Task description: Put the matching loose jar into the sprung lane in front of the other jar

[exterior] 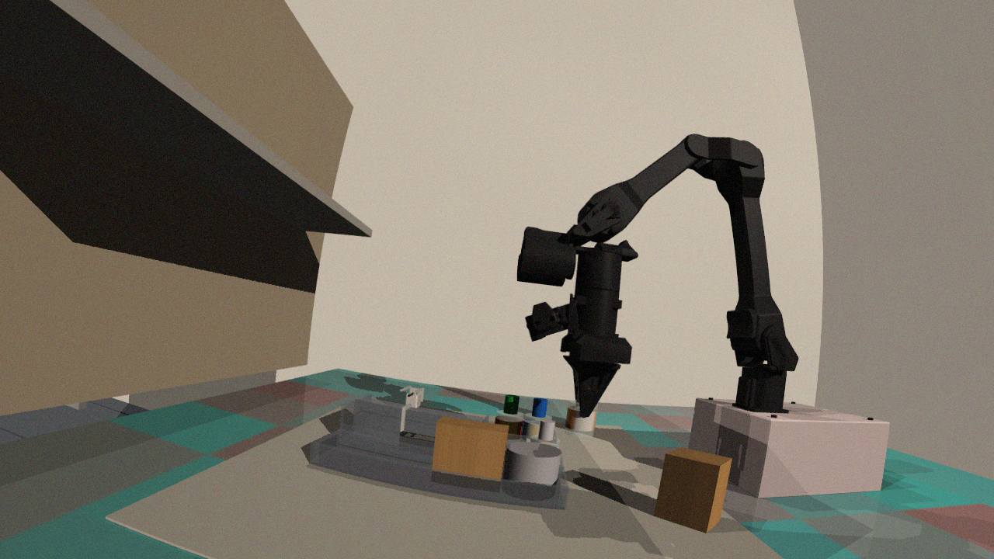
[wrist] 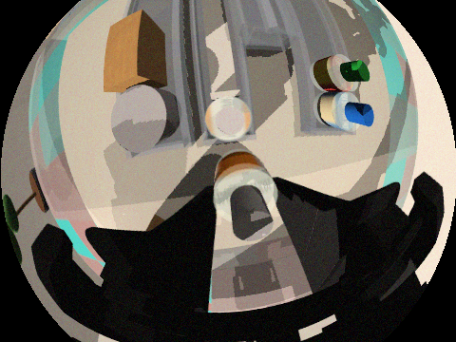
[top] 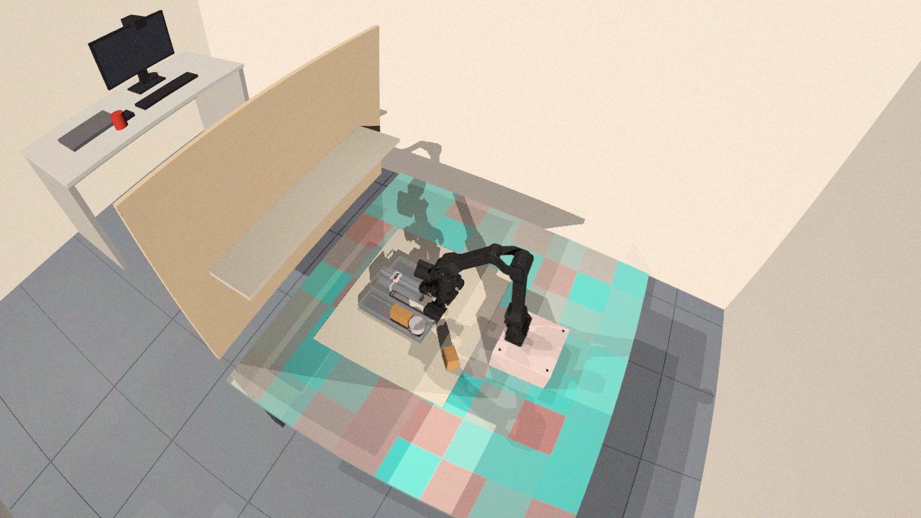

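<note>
Top view: checkered mat (top: 450, 444); my gripper (top: 436, 314) hangs at the tray's (top: 370, 302) front. Exterior view: fingers clamp the loose jar (exterior: 580, 418) by its cap, low beside the tray. Wrist view: it faces the lane jar (wrist: 228, 118). I judge it light, rigid, slippery; grip the cap.

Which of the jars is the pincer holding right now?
The grey-capped jar with the orange band, clamped in the pincer before the lane; the green-capped, blue-capped and lane jars stand free.
</note>
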Controlling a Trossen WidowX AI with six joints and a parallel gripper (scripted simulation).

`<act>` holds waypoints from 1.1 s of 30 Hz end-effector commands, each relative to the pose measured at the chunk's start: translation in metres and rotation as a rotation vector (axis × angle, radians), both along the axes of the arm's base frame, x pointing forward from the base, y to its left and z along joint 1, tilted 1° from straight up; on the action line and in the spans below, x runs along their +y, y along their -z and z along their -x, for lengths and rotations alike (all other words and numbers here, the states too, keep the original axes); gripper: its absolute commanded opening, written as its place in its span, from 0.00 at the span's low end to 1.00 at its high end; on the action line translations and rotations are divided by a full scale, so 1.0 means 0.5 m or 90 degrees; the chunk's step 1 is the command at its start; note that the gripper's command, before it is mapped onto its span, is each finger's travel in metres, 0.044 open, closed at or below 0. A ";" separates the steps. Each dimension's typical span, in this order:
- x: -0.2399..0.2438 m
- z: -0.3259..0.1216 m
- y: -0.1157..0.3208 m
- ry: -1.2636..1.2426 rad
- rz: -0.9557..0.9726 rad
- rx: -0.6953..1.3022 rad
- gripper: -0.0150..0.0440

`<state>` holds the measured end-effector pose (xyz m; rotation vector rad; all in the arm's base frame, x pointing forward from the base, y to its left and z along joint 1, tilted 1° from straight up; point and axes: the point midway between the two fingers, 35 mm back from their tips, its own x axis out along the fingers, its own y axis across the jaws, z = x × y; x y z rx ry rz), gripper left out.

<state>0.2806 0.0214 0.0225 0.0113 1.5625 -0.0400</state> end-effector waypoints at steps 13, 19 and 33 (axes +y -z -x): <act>0.006 0.002 0.053 0.007 -0.001 0.001 0.25; 0.006 -0.003 0.053 0.007 -0.001 0.001 0.25; 0.005 -0.016 0.053 0.007 -0.001 0.000 0.25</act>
